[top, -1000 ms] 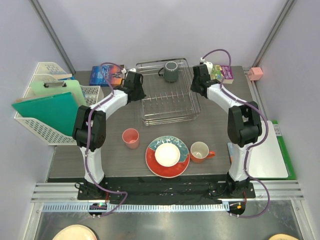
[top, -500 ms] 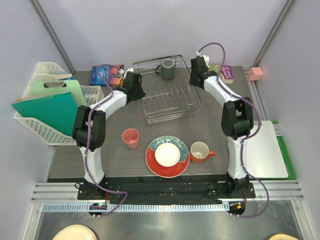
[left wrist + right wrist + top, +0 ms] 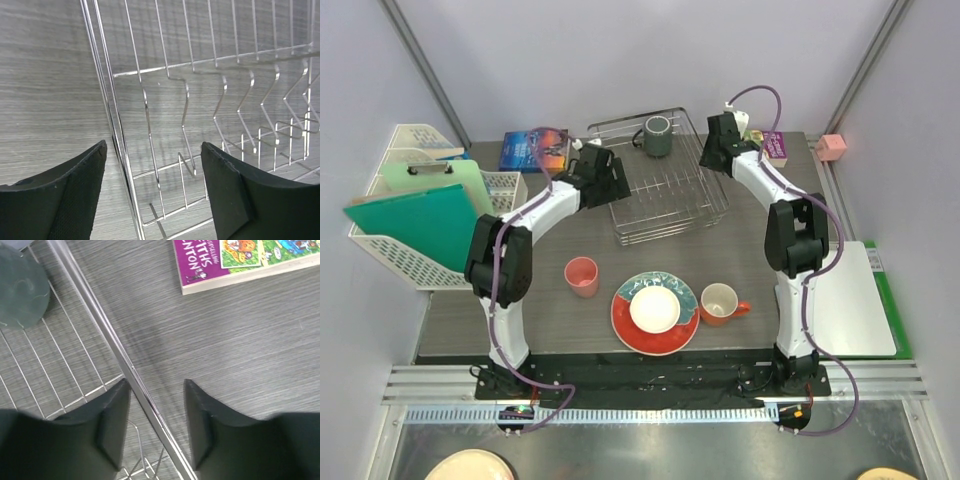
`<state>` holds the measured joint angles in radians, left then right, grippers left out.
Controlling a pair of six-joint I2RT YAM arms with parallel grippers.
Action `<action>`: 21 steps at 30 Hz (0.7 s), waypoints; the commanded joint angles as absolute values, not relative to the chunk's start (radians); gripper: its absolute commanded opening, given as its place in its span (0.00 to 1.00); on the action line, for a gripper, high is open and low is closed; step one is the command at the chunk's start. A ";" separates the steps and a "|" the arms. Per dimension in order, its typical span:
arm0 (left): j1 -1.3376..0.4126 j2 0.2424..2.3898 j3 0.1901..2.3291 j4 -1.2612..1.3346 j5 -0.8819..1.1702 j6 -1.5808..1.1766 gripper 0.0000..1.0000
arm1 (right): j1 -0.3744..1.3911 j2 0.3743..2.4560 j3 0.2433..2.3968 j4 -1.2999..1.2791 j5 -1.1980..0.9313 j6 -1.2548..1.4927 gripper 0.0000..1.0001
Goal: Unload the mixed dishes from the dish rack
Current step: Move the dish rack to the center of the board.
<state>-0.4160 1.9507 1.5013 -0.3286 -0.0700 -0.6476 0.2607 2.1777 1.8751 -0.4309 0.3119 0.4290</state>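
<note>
The silver wire dish rack point(image 3: 665, 185) stands at the back middle of the table, slightly turned, with a dark grey mug point(image 3: 657, 136) point(image 3: 20, 290) in its far end. My left gripper point(image 3: 609, 181) point(image 3: 153, 147) is open and straddles the rack's left rim wire point(image 3: 114, 130) without touching it. My right gripper point(image 3: 716, 157) point(image 3: 156, 390) is open astride the right rim point(image 3: 125, 360), with a gap on the outer side. In front lie a pink cup point(image 3: 581, 275), a red plate point(image 3: 678, 338) carrying a small bowl point(image 3: 654, 310), and an orange mug point(image 3: 721, 303).
A white lattice basket point(image 3: 415, 262) with green clipboards stands at the left. A blue book point(image 3: 532, 150) lies behind the left arm and a purple book point(image 3: 775, 147) point(image 3: 235, 260) lies behind the right. A pink box point(image 3: 832, 147) and a white board point(image 3: 855, 300) sit at the right.
Both grippers have opened off the rack's side rims. The rack, with the grey mug in it, has shifted right and turned slightly; the left gripper followed it to the right.
</note>
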 commanded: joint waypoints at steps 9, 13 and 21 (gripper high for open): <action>-0.384 1.870 1.722 -0.417 -0.127 -0.503 0.82 | 0.239 2.056 1.905 -0.457 0.258 0.486 0.84; -0.374 1.942 1.871 -0.461 -0.144 -0.404 0.86 | 0.238 1.979 1.901 -0.456 0.235 0.508 0.87; -0.265 2.226 2.296 -0.637 0.109 -0.489 1.00 | 0.245 1.764 1.786 -0.324 0.126 0.571 0.88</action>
<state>-0.3344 2.1185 2.1765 -0.5495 -0.0494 -0.4458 0.2390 1.9247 1.8576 -0.4606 0.2058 0.5266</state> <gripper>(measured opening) 0.996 0.876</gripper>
